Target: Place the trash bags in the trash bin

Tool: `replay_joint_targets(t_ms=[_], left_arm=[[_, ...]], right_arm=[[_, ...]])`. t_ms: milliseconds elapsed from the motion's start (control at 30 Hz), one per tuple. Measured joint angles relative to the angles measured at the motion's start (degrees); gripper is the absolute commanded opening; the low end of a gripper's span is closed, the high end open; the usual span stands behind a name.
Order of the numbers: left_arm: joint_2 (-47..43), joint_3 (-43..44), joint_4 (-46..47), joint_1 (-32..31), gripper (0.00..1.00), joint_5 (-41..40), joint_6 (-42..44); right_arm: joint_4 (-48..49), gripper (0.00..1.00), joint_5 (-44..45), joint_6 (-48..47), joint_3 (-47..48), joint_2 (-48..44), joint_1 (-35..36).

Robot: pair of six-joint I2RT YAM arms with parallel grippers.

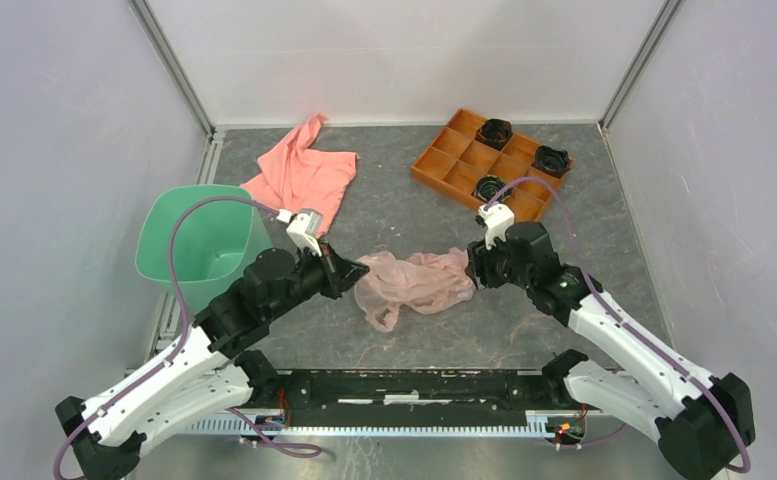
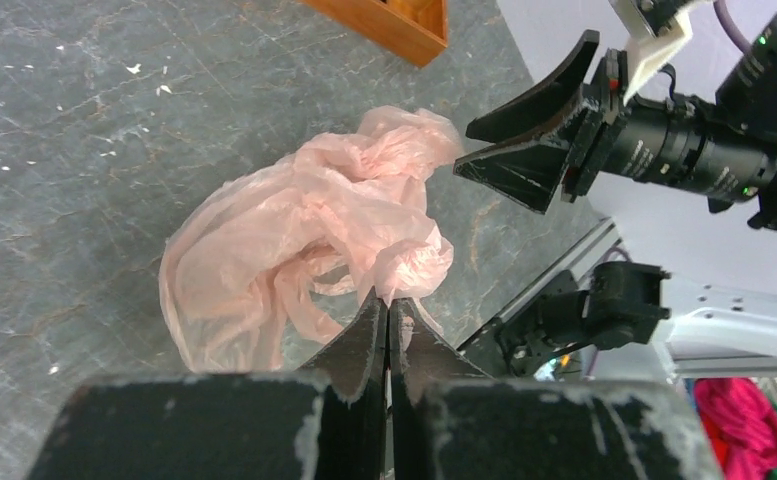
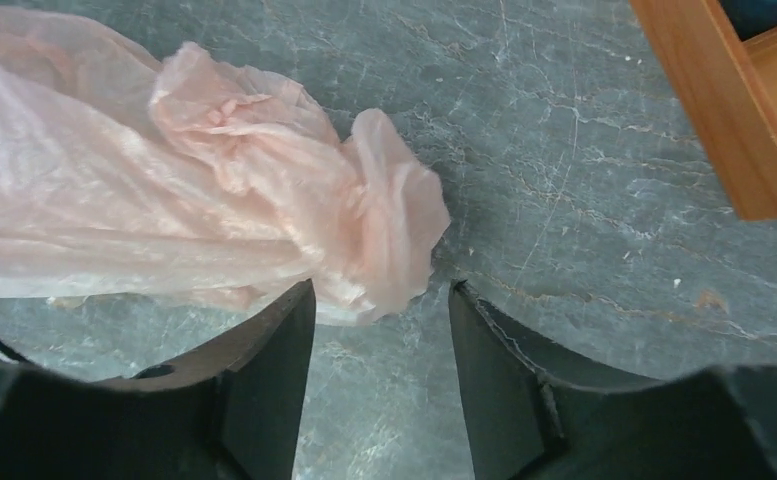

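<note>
**Take a firm hold of the bag before any further lift**

The trash bag hangs crumpled from the left gripper above the table, between the two arms. It is well apart from the trash bin, which stands upright at the left side with its mouth open upward. The right gripper is wide open. The bunched right end of the bag sits between its two fingers, not yet pinched. The left gripper is closed, finger against finger, with its tips at the left edge of the bag. A fold of film is caught between them.

In my judgement the step in hand is the grasp. The right gripper should reach a little further over the bunch before it closes, so that it takes several layers and not one loose flap, because thin film slips out easily. The left gripper should stay closed on its fold. Then both arms should lift together, high enough that the hanging film passes over the rim of the bin, and carry it to the left. The salmon cloth near the bin and the orange tray beyond the right arm seem outside this path. The film may drag on the table, so a slow motion is safer.
</note>
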Motion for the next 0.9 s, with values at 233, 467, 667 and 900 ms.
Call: replay_joint_targets(t_ms=[233,467,667,900], left_arm=[[2.95,4.11,1.31,0.0,0.02,1.51,-6.16],[5.99,6.03,3.17,0.0,0.02,4.0,-10.78],[7.37,6.54,3.1,0.0,0.02,5.2,-12.76],[6.54,6.73,3.06,0.0,0.02,6.16,-13.75]], right_arm=[[-6.97,0.69,3.32,-0.63,8.04,-3.96,8.28],[-2.82,0.73,6.01,0.68,15.28,-0.42,31.93],[0.59,0.68,25.68,-2.25,21.49,9.55,50.6],[3.78,0.47,49.31,-5.42,23.71,17.73,54.1]])
